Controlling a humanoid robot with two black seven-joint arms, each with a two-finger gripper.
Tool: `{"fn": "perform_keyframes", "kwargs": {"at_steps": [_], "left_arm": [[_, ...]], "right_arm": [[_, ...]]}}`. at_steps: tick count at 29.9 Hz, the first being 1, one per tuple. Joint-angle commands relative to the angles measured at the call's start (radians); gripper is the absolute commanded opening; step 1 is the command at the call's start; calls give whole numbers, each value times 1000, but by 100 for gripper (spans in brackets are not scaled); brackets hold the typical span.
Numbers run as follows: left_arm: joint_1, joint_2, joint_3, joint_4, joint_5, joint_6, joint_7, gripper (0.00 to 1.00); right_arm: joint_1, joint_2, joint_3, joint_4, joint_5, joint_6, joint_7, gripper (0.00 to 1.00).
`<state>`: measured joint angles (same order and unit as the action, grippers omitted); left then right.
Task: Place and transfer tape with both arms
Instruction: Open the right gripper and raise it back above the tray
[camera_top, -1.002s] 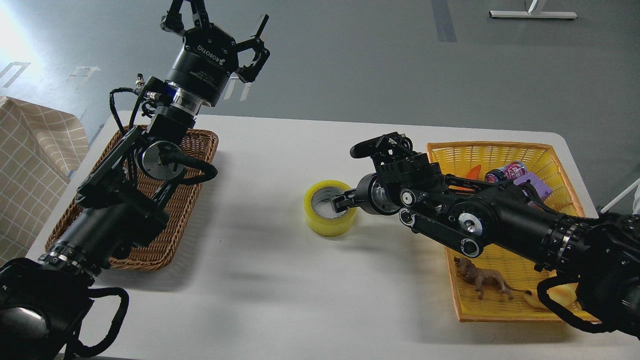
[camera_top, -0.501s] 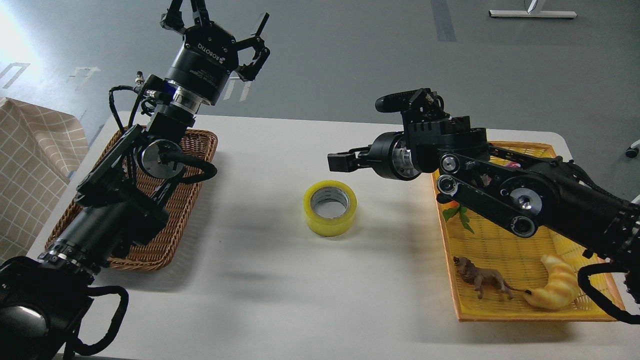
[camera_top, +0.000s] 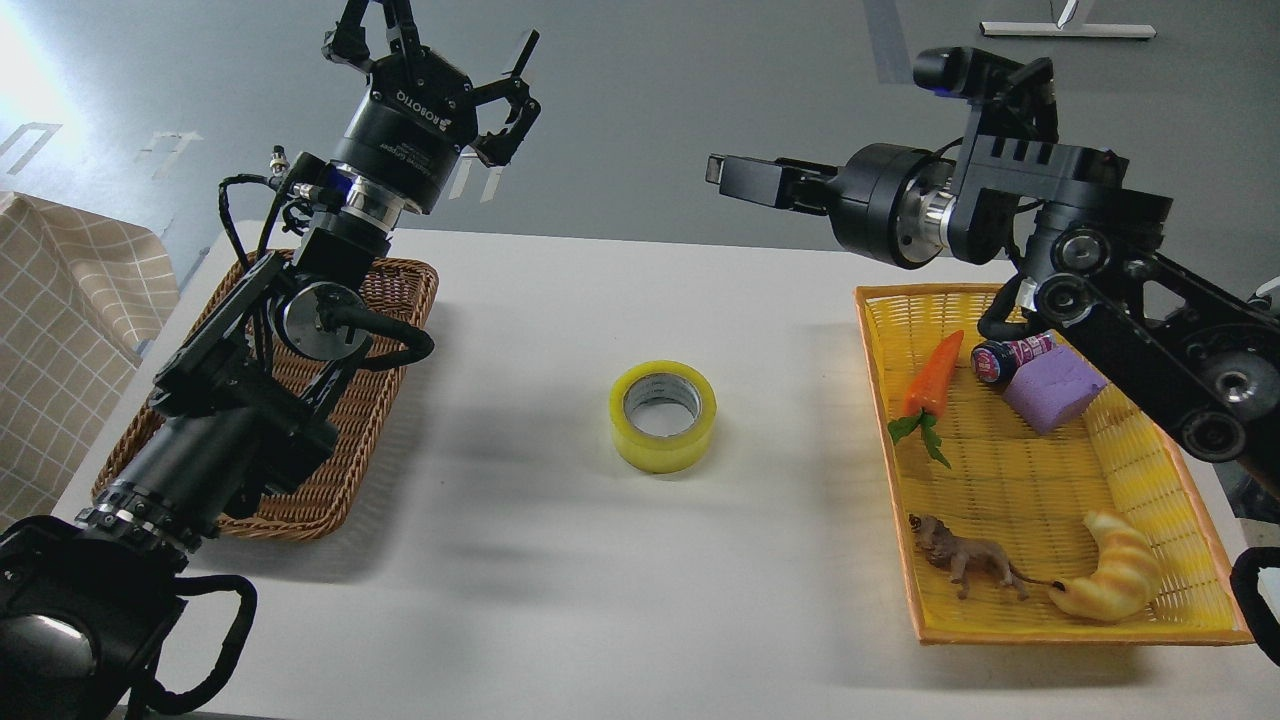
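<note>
The right gripper (camera_top: 722, 175), seen from the side so its opening cannot be determined, has released the translucent yellow tape roll (camera_top: 663, 416) and lifted clear. The roll now stands free mid-table (camera_top: 520, 560). The left gripper (camera_top: 430, 60), fingers spread, is held still, pointing up and away from the table.
</note>
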<state>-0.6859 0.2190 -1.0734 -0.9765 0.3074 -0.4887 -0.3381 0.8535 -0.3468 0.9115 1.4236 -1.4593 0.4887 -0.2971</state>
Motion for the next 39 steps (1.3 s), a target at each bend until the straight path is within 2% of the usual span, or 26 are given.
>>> {"fn": "perform_keyframes", "kwargs": {"at_steps": [1,3,8,17,25,39], "left_arm": [[0,0,1,1,-1,0,-1,98],[0,3,1,1,-1,0,-1,98],[0,3,1,2,-2,0,1,98],[0,-4,3,4,6,0,4,98],[-1,2,3,4,9,0,5,98],[-1,-4,32,10,12,1,7,98]], "right_arm": [[-85,-1,133,21,76,0,9,99],[-117,0,213,12,167,0,29,99],[-181,17,363,-14,342,0,44,99],[-266,247,690,-172,635,0,44,100],[-266,347,744,-210,937,0,44,100],[-340,347,733,-244,1179,0,26,100]]}}
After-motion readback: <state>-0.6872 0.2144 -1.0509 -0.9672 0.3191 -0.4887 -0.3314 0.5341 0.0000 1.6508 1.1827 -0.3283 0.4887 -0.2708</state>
